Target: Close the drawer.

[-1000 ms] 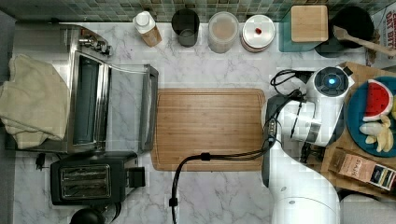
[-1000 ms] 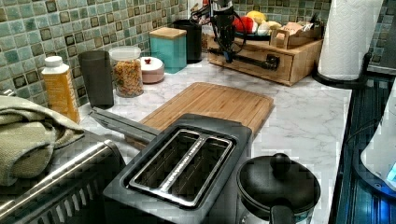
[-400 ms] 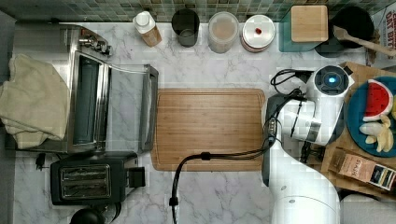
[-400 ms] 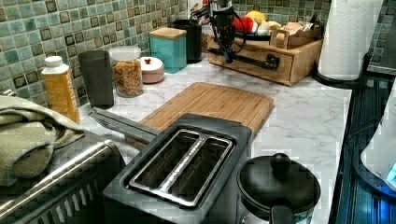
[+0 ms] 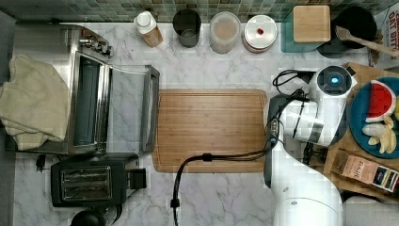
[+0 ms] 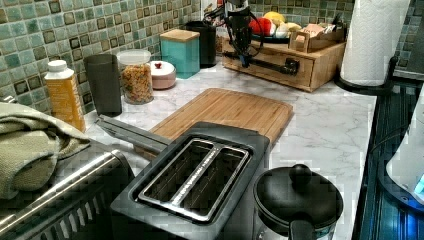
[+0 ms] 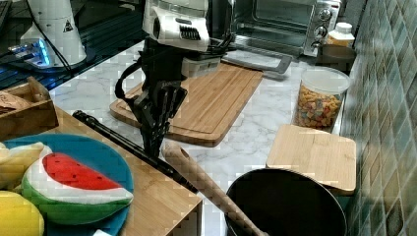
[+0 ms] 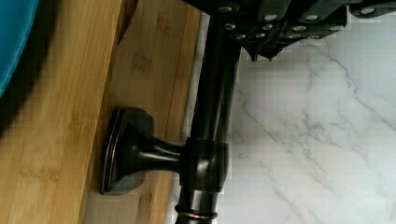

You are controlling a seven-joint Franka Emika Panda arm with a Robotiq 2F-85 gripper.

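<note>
**A:** Jaws? In the top view the arm (image 5: 324, 108) hides them, hanging over the bench (image 5: 226, 202) at the cutting board's (image 5: 211, 127) right.

**B:** The left view shows them down at the drawer (image 6: 280, 76), in the wooden box under the fruit plate (image 6: 280, 39), against its dark bar handle (image 6: 275, 64).

**A:** In the right view they taper together onto the bar.

**B:** The wrist view agrees: closed, gripping nothing, touching the bar's bench side. I judge it's at a standstill. Next, no shove inward: the drawer is already flush.
</note>
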